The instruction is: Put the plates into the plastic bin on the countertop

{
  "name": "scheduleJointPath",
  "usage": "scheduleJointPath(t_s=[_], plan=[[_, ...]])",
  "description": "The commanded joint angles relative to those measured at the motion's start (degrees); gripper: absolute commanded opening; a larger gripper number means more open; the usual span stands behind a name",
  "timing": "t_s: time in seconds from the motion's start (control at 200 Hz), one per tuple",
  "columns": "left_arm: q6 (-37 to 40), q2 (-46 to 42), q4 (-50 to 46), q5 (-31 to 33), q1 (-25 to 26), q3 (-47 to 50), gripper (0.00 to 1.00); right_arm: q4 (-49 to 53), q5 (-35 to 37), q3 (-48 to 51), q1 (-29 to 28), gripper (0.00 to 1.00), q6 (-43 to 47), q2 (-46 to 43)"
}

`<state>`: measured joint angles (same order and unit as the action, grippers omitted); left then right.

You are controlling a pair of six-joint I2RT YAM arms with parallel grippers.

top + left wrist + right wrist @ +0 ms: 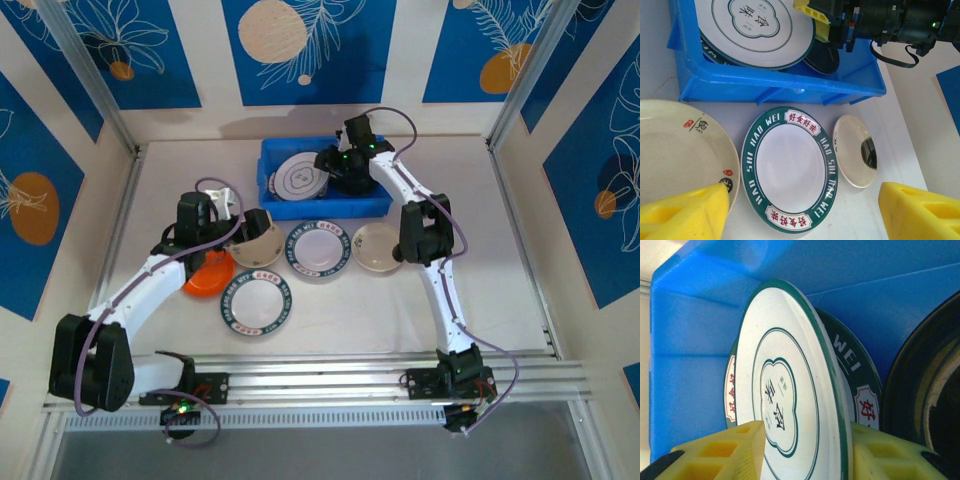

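Observation:
The blue plastic bin stands at the back of the countertop. Inside it a white plate with a green line leans on a green-rimmed plate, beside a black plate. My right gripper is down in the bin, jaws apart, with the white plate's edge between its yellow fingers. My left gripper hangs open over a large cream plate on the countertop, holding nothing. A green-rimmed plate lies to its right and a small cream plate beyond that.
An orange plate sits partly under the left arm, and another green-rimmed plate lies nearer the front rails. Blue floral wall panels close in the back and sides. The right arm reaches over the small cream plate.

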<state>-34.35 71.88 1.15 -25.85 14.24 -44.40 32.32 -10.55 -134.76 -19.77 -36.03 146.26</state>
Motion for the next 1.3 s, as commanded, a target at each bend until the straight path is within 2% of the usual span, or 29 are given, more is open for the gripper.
scheduleJointPath(t_s=[0.0,0.29,0.975,1.296], plan=[[0.4,0.98,1.57,-0.96,-0.69,0.15,0.78,4.43,2.58,-4.46,-1.04,0.44,2.56,1.61],[0.25,2.23,2.32,-1.4,-0.7,-0.24,0.78,16.22,13.28,-16.44,-3.64,0.47,8.55,7.02],[0.52,2.73,3.16,-1.01,-0.61,-0.07,0.78,18.16,18.97,-18.12,-5.89,0.56,12.4,6.77],[0.45,3.0,3.51,-0.86,-0.6,-0.25,0.79,18.3,21.13,-16.82,-5.89,0.56,13.46,1.92]])
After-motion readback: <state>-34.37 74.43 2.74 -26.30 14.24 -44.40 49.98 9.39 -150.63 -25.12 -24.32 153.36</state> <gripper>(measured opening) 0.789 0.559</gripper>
